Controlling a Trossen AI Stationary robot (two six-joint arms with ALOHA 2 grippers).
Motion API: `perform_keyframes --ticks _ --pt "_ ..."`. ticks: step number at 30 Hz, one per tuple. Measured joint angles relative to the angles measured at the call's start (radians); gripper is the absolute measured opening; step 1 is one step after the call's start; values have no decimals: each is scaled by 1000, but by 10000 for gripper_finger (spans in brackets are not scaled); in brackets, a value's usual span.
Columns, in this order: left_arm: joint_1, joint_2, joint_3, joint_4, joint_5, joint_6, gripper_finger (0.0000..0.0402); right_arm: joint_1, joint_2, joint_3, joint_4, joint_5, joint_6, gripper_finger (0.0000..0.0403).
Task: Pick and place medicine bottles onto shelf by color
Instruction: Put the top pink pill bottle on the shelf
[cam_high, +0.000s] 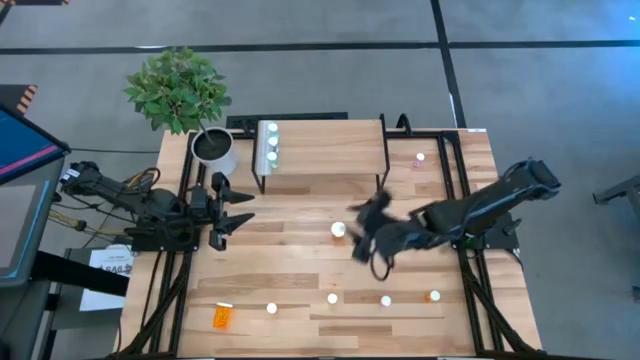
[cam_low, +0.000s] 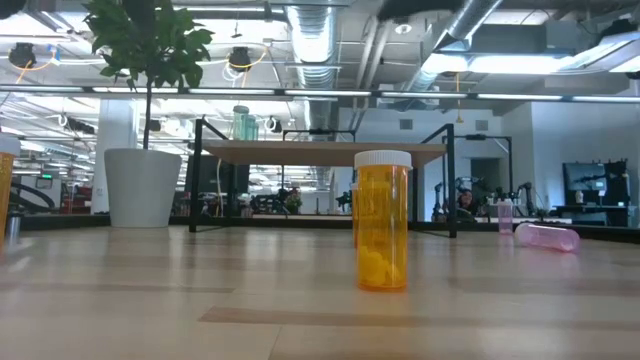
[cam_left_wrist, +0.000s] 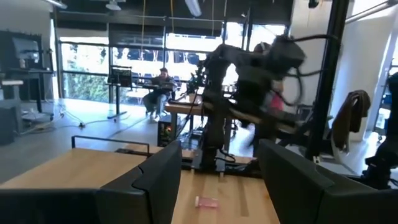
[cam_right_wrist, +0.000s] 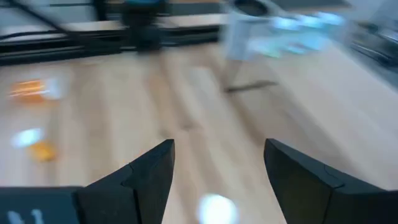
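Observation:
The shelf (cam_high: 325, 150) stands at the table's far middle, with three teal bottles (cam_high: 270, 146) on its left end. My right gripper (cam_high: 362, 232) is open and hovers just right of a white-capped orange bottle (cam_high: 338, 230). In the right wrist view that cap (cam_right_wrist: 217, 208) shows between the open fingers (cam_right_wrist: 217, 168), apart from them. Several bottles stand on their bases in a row along the near edge (cam_high: 332, 298). A larger orange one (cam_high: 222, 316) lies on its side. My left gripper (cam_high: 225, 212) waits open at the table's left.
A white plant pot (cam_high: 214, 148) stands left of the shelf. A pink bottle (cam_high: 419, 158) sits at the far right, and another lies on its side (cam_low: 545, 236). An orange bottle (cam_low: 382, 220) stands close before the low camera. A white-capped bottle stands between shelf and near row.

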Motion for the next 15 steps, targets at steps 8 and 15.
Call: perform_keyframes --ticks 8,15 --pt "0 2 0 2 20 -5 201 -68 -234 -132 -381 313 424 270" --pt "0 2 0 18 20 -7 201 -225 -372 -335 -485 319 707 270"
